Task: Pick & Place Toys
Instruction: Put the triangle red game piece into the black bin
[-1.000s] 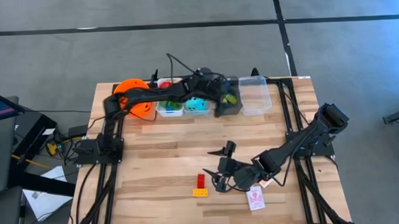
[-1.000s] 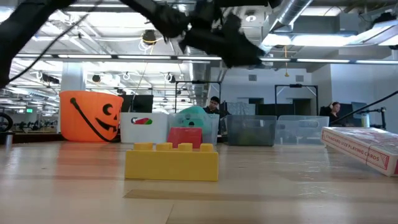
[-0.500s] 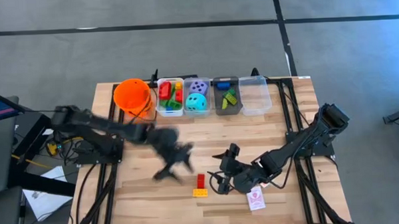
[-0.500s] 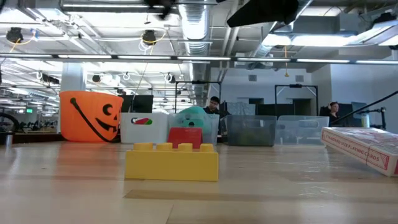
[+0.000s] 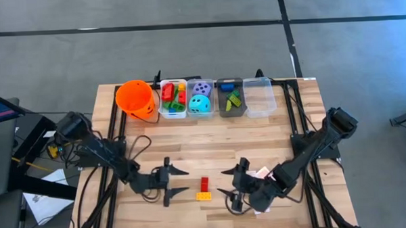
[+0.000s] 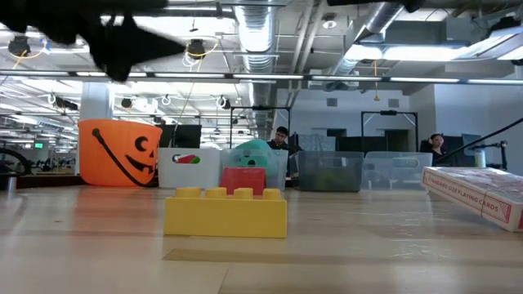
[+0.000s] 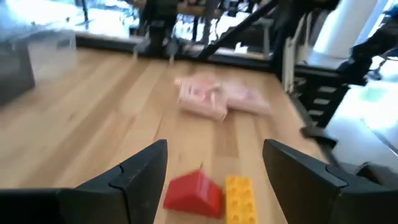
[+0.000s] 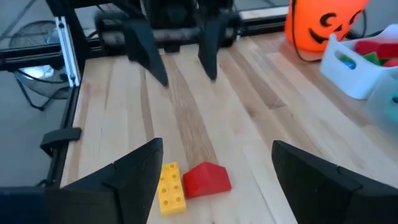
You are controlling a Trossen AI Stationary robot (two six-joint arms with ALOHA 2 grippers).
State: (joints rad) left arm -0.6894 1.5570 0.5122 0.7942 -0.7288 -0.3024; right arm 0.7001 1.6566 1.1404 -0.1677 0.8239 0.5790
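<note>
A red brick point(image 5: 205, 183) and a yellow brick point(image 5: 204, 195) lie side by side on the table near its front edge. They also show close up: the red brick point(image 7: 194, 191) and yellow brick point(image 7: 239, 196) in the left wrist view, and the red brick point(image 8: 206, 177) and yellow brick point(image 8: 170, 186) in the right wrist view. My left gripper point(image 5: 181, 181) stands open just left of them, pointing at them. My right gripper point(image 5: 225, 181) stands open just right of them, facing the left one. A red-and-white card pack point(image 6: 482, 192) lies flat farther right.
Along the far edge stand an orange bucket point(image 5: 135, 97), a bin with red and green bricks point(image 5: 173, 98), a bin with two dice point(image 5: 201, 97), a dark bin point(image 5: 230, 97) and a clear bin point(image 5: 258, 96). Bare wood lies between bins and grippers.
My left arm has swung fast from over the far bins toward the table's near edge and down, ending just left of the two bricks with its fingers still open. My right gripper has shifted a little toward the near edge and rolled. The bricks have not moved.
</note>
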